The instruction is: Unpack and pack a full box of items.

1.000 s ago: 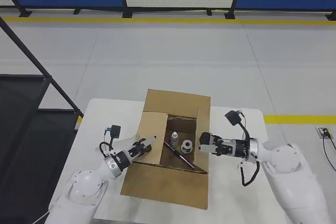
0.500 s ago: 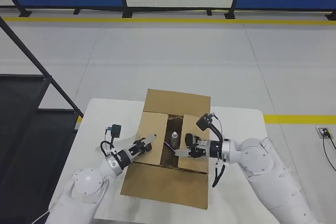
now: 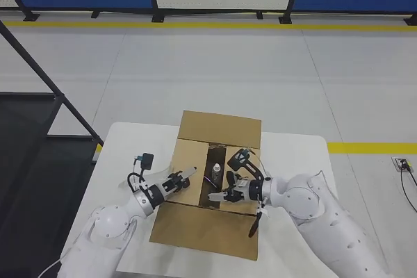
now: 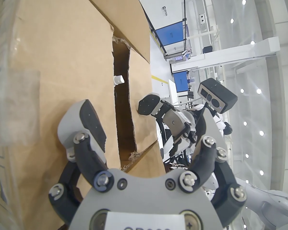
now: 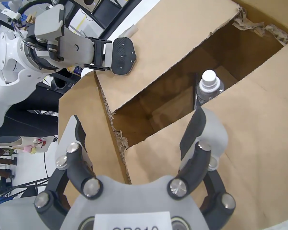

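A brown cardboard box (image 3: pixel 181 226) sits in the middle of the white tabletop (image 3: pixel 135 146). Its near flap (image 3: pixel 215 236) lies flat and points at the near edge of the tabletop.

The left gripper (image 3: pixel 183 175) is at the left side of the box. Its fingers are apart and hold nothing. One black pad (image 5: pixel 121 56) is on the left flap (image 3: pixel 191 161), which leans in over the hole in the top of the box.

The right gripper (image 3: pixel 220 197) is over the near part of that hole, at the edge of the right flap (image 5: pixel 254 132). Its fingers (image 5: pixel 201 125) are apart too and hold nothing. I cannot tell if they touch the cardboard. The right flap also folds in over the hole, so just a thin dark gap stays open between the two side flaps.

A clear plastic bottle (image 3: pixel 216 169) with a white cap (image 5: pixel 210 80) stands up inside the box. It is in that gap, a bit past the right gripper and apart from both grippers.

The far flap (image 3: pixel 219 126) is folded back and points at the far edge of the tabletop.
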`<state>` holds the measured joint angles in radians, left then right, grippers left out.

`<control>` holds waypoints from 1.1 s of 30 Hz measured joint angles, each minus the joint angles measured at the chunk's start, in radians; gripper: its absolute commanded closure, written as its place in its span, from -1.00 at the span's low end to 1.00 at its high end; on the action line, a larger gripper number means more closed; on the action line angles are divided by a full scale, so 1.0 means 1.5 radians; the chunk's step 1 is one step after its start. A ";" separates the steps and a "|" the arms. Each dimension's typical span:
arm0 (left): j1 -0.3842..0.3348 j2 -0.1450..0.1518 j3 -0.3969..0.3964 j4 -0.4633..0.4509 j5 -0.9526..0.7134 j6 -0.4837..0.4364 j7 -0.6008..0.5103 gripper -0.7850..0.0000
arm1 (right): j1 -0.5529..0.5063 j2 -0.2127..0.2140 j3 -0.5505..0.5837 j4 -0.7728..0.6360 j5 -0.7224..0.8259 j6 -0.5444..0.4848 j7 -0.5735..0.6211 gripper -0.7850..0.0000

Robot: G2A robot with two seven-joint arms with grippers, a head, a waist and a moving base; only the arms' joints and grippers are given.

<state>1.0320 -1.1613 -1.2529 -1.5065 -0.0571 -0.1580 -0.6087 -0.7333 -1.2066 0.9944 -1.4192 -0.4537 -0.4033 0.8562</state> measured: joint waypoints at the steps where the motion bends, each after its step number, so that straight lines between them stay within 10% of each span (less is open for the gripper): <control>1: -0.001 0.000 0.000 0.001 0.000 0.000 -0.001 -1.00 | 0.002 0.000 -0.001 0.003 0.001 0.002 0.001 -1.00; 17: 0.054 0.019 -0.106 -0.089 -0.042 -0.040 -0.055 -1.00 | -0.019 0.010 0.059 -0.032 0.036 -0.008 -0.064 -1.00; 27: 0.202 0.052 -0.285 -0.170 -0.052 -0.080 -0.211 -1.00 | -0.018 0.013 0.057 -0.039 0.008 -0.011 -0.037 -1.00; 33: 0.229 0.064 -0.301 -0.144 -0.034 -0.085 -0.309 -1.00 | -0.016 0.007 0.065 0.002 0.017 0.046 -0.127 -1.00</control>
<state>1.3751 -1.0652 -1.7047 -1.7224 -0.1079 -0.2856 -1.0728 -0.7577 -1.1964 1.0925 -1.4156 -0.4286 -0.3345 0.6656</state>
